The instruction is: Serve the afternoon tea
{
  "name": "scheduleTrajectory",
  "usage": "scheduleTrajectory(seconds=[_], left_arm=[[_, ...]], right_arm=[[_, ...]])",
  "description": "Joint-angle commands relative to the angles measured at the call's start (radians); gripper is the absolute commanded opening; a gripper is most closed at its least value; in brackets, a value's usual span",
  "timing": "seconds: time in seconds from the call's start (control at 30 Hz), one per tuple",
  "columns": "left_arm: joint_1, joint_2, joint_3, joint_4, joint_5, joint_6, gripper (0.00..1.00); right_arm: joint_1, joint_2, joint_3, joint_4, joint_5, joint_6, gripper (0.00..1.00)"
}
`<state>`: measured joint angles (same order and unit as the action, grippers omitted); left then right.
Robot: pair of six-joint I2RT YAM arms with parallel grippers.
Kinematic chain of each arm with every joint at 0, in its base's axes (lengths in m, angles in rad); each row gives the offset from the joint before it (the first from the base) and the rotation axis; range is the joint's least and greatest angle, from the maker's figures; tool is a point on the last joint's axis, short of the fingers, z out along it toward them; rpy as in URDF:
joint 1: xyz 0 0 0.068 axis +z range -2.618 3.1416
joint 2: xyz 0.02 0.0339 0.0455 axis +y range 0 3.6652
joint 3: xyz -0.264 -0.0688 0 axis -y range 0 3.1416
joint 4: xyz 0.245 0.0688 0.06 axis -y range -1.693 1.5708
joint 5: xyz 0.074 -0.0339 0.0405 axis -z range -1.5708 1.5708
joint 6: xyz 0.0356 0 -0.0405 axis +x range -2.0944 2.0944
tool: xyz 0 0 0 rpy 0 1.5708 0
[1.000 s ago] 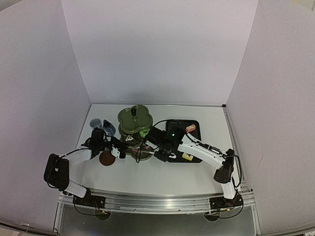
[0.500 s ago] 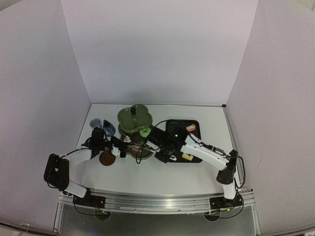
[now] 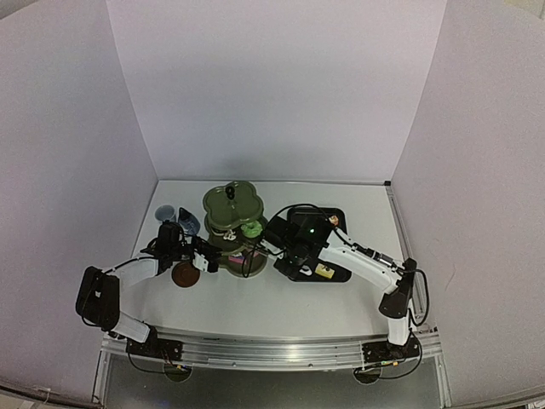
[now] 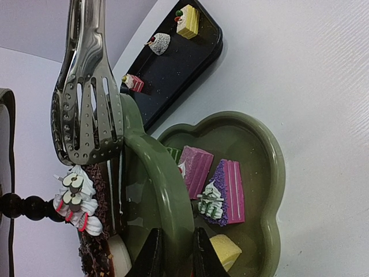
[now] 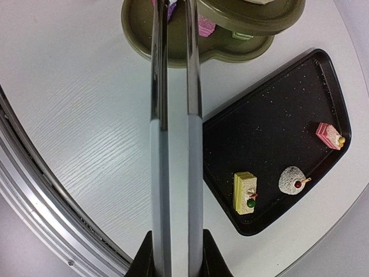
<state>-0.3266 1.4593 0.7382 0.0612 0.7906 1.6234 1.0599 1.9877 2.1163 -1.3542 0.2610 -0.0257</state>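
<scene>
One stand (image 5: 259, 14), one tray (image 5: 277, 121), three cakes (image 5: 244, 192) on it

Olive-green stand (image 4: 173, 190), black tray (image 5: 277, 133)
White flecks dot the tray; a pink cake (image 4: 228, 190) shows purple stripes, another cake (image 5: 244, 192) is yellow, and the tongs (image 4: 86, 115) are silver.

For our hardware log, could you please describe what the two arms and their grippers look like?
Both the left arm and right arm have white links joined by black joints, on black bases. Thin black cables loop near the wrists. A small green light glows on the right wrist. The left gripper and right gripper each have two dark, tapering fingers.
</scene>
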Motion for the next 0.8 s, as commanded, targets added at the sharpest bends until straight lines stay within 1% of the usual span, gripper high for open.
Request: scheduleTrajectory(seconds=[0.0, 0.17, 0.43, 0.63, 0.77], left_arm=[[0.003, -0.008, 0.028, -0.016, -0.015, -0.005, 0.11], [0.003, -0.011, 0.024, -0.013, -0.019, -0.007, 0.12], [0.003, -0.015, 0.023, -0.003, -0.010, -0.016, 0.20], [0.003, -0.037, 0.023, -0.006, 0.010, -0.030, 0.35], [0.003, -0.050, 0.025, -0.007, 0.032, -0.052, 0.46]], right_arm=[[0.001, 0.003, 0.055, 0.026, -0.050, -0.018, 0.11], [-0.024, 0.008, 0.054, 0.029, -0.109, -0.045, 0.12], [-0.059, 0.054, 0.099, 0.029, -0.145, -0.053, 0.17], [-0.071, 0.064, 0.095, 0.030, -0.166, -0.044, 0.21], [-0.080, 0.059, 0.089, 0.029, -0.179, -0.034, 0.22]])
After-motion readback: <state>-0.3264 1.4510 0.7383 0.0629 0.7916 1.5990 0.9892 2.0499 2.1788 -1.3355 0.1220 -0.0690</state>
